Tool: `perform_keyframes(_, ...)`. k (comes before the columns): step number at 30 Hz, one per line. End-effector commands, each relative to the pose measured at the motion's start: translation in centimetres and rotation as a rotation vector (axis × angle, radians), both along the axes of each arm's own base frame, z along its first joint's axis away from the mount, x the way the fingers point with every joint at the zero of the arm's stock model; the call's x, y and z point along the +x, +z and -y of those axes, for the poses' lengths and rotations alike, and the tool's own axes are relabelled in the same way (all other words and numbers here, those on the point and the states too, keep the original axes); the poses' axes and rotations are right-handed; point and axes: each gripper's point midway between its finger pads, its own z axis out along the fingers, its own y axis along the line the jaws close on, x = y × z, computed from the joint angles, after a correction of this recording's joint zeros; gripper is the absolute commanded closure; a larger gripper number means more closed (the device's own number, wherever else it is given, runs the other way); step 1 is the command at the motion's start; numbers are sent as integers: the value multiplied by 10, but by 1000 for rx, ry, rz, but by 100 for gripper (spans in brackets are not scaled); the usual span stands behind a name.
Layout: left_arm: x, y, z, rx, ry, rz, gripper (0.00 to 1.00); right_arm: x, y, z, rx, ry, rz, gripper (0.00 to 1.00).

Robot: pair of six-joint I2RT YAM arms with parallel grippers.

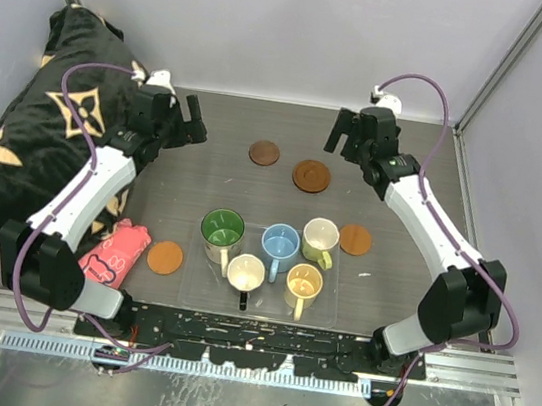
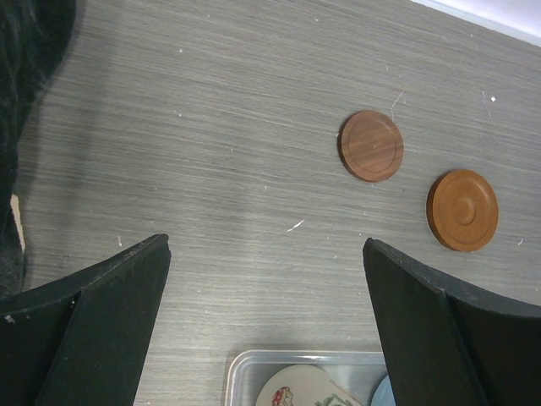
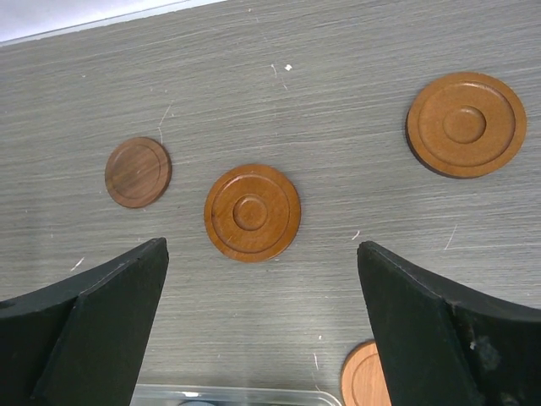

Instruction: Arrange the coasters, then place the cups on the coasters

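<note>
Grey wood-grain table (image 1: 405, 182) w/ round brown coasters (image 1: 311, 176), glossy mugs (image 1: 222, 228) in clear tray (image 1: 270, 304); L tool (image 2: 264, 245), R tool (image 3: 262, 245) spread, empty.

white arm links (image 1: 103, 179), black joints (image 1: 48, 268), purple cables (image 1: 420, 78)

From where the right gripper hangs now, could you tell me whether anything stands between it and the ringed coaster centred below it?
Nothing visible does. The right gripper is open above the table, and the ringed coaster lies flat and uncovered. The darker coaster and the clear tray both lie apart from it.
</note>
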Motion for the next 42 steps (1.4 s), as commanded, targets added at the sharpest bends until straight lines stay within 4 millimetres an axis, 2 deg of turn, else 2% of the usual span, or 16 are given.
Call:
perform_keyframes(1,-1,24,7,-31,-37,40,2,-10,38,6,3,-4,80,2)
perform_keyframes(5,1,23,12,-55,-41,32,2,-31,22,18,-23,-20,26,9)
perform_keyframes(10,3,12,22,-39,-69,-22,2,-53,-10,46,-114,-115,-49,11)
perform_keyframes(12,3,7,26,-31,-80,-39,2,-62,-22,52,-139,-124,-97,13)
perform_keyframes(17,4,-3,36,-23,-102,-64,2,-91,-61,48,-120,-86,-229,19)
perform_keyframes(23,4,-9,41,-18,-113,-83,2,-118,-85,54,-96,-106,-302,26)
perform_keyframes(25,4,-10,41,-20,-112,-86,2,-129,-94,55,-98,-101,-338,32)
perform_keyframes(30,3,-16,44,-24,-114,-102,2,-147,-109,56,-76,-105,-388,33)
perform_keyframes(35,2,-17,46,-25,-118,-107,2,-171,-135,56,-94,-98,-467,34)
perform_keyframes(40,0,-19,47,-28,-118,-114,2,-181,-155,55,-100,-95,-503,34)
perform_keyframes(42,0,-20,49,-30,-125,-119,2,-180,-161,56,-113,-101,-505,38)
